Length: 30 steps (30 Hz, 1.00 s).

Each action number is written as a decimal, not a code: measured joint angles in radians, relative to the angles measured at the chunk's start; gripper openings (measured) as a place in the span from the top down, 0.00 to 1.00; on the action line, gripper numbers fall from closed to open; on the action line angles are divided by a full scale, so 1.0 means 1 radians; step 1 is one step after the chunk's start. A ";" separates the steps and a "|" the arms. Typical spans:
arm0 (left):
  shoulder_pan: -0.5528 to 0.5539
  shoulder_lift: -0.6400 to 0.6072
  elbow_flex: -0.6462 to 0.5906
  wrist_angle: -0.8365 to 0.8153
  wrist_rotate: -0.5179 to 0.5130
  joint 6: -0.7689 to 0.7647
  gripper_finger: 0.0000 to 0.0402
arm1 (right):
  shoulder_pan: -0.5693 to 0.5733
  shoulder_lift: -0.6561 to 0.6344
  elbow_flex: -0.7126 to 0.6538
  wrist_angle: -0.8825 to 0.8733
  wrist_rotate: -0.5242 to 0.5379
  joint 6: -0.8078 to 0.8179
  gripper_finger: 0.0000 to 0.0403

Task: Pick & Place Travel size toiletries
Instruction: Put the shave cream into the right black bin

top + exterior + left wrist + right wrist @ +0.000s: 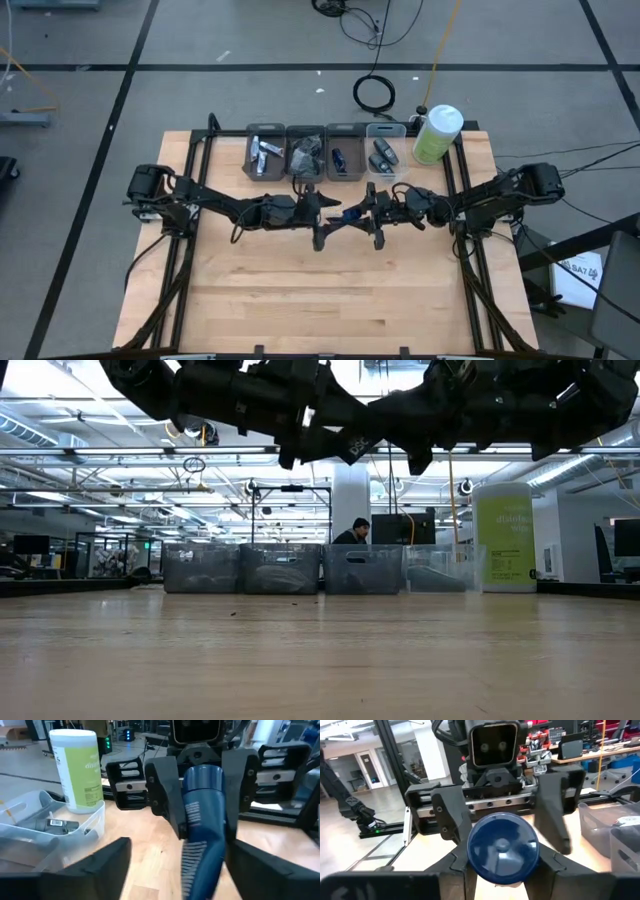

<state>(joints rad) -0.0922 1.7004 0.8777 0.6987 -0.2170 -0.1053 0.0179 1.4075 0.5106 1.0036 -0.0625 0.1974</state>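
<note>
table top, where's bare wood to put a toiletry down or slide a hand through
The wood of the table in front of both arms, out to the near edge and side rails, is bare. It is crowded along the far edge: four bins and the green bottle. At mid-table the left gripper and right gripper meet around a blue tube.

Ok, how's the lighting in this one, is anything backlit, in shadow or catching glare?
Low view: the arms are backlit into dark silhouettes by the bright ceiling. High view: even light, with only soft shadows on the table below the open left gripper. Left wrist view: a pale highlight runs along the blue tube held in the right gripper.
</note>
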 joint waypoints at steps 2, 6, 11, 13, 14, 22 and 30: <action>-0.006 0.000 0.013 -0.012 -0.006 0.038 0.18 | -0.009 -0.001 -0.001 -0.019 -0.010 0.000 0.74; -0.019 -0.057 0.026 -0.064 -0.007 0.120 0.08 | -0.023 -0.001 -0.008 -0.018 -0.003 0.001 0.74; -0.022 -0.250 0.033 -0.365 0.006 0.136 0.02 | -0.033 -0.015 -0.018 -0.108 0.025 0.011 0.73; -0.017 -0.326 0.030 -0.505 0.001 0.119 0.02 | -0.036 -0.037 -0.012 -0.110 0.008 0.011 0.74; -0.017 -0.361 0.029 -0.552 -0.002 0.108 0.02 | -0.038 -0.041 -0.012 -0.121 0.011 0.011 0.74; -0.042 -0.609 -0.186 -0.563 -0.001 0.118 0.02 | -0.039 -0.091 -0.013 -0.167 0.079 0.000 0.74; -0.019 -0.958 -0.508 -0.440 -0.020 0.098 0.02 | -0.065 -0.107 -0.014 -0.169 0.118 0.011 0.74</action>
<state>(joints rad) -0.1116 0.7427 0.3700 0.2583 -0.2375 -0.0072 -0.0467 1.3006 0.4969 0.8342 0.0557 0.2080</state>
